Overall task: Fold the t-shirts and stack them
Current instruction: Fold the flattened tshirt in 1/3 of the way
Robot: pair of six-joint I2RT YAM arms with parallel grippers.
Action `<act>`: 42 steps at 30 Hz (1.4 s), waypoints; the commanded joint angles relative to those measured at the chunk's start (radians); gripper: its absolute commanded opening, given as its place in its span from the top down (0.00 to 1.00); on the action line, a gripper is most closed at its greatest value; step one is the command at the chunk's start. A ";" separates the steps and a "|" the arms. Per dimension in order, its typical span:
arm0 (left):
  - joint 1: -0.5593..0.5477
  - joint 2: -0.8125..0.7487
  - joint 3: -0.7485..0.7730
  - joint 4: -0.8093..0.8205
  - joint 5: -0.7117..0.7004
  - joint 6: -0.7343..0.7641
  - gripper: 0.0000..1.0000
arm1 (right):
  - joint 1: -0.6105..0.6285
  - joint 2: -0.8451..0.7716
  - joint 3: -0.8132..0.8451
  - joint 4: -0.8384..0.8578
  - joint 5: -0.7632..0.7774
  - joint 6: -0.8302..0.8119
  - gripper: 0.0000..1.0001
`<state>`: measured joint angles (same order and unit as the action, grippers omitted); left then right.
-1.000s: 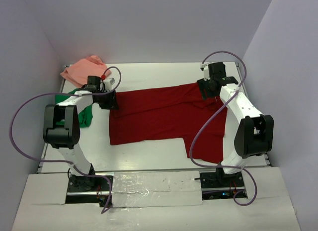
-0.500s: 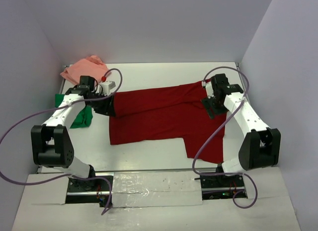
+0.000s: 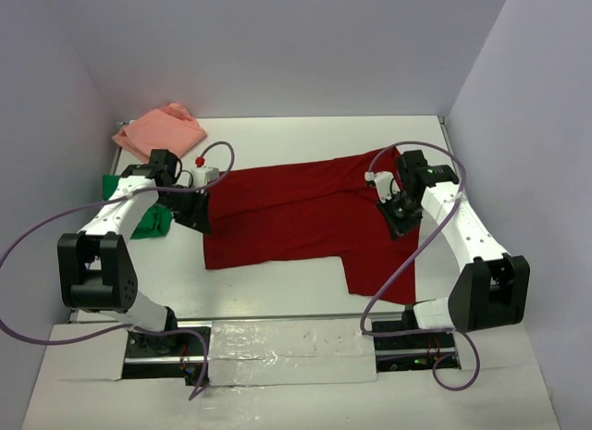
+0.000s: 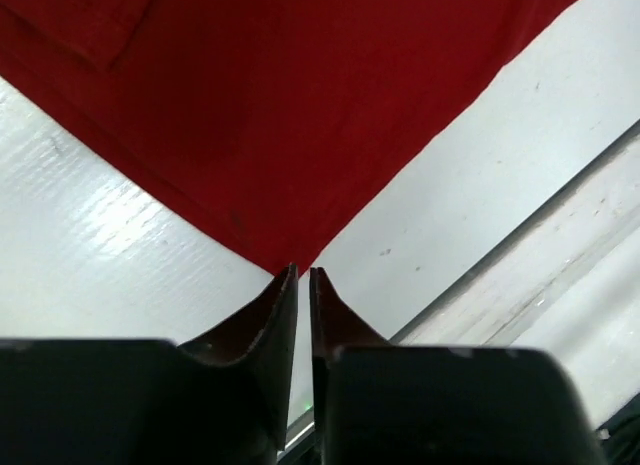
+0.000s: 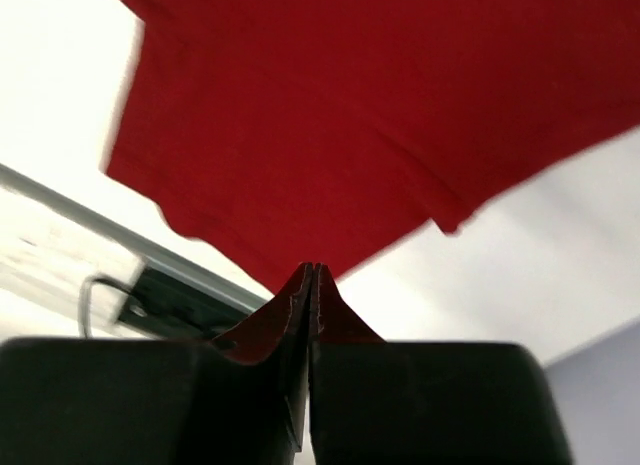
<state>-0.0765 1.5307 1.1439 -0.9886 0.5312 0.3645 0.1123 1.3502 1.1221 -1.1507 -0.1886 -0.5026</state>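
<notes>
**A:** Two grippers above the dark red shirt [image 3: 296, 208], yes? Where does it lie?

**B:** Spread flat across the middle of the worktop [image 3: 277, 282], with one part trailing toward the near right. The left gripper [image 4: 303, 275] has its jaws drawn nearly together, a corner of the cloth lying flat below the tips. The right gripper [image 5: 309, 270] is shut on nothing above the shirt's right end.

**A:** Why opposite ends?

**B:** My reading is that two pinches well apart would keep the cloth taut. It could then be lifted or laid over itself without bunching. Both grips are shallow, right at the hem, so either could slip under a hard pull.

**A:** The others?

**B:** The green shirt [image 3: 143, 222] is at the left edge, partly hidden by the left arm [image 3: 120, 203]. The pink shirt [image 3: 159, 129] is crumpled in the far left corner. Neither is folded, so stacking looks a long way off.
</notes>
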 commanded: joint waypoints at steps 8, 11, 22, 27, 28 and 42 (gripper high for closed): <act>0.000 0.000 -0.058 0.448 0.000 -0.235 1.00 | 0.015 -0.042 -0.039 0.405 -0.032 0.153 1.00; -0.009 0.072 -0.018 0.525 -0.046 -0.330 1.00 | 0.018 0.079 0.026 0.422 0.001 0.226 1.00; -0.046 0.371 0.083 0.659 -0.281 -0.467 1.00 | 0.017 0.314 0.238 0.448 0.026 0.378 1.00; -0.058 0.456 0.097 0.665 -0.283 -0.467 1.00 | 0.017 0.333 0.289 0.427 0.044 0.392 1.00; -0.060 0.465 0.099 0.671 -0.289 -0.472 1.00 | 0.017 0.325 0.297 0.428 0.052 0.395 1.00; -0.071 0.638 0.370 0.662 -0.407 -0.478 1.00 | 0.018 0.210 0.295 0.456 0.063 0.421 1.00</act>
<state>-0.1436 2.0911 1.4429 -0.3038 0.2363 -0.1139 0.1223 1.6306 1.3861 -0.7246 -0.1238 -0.1001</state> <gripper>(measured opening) 0.009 0.007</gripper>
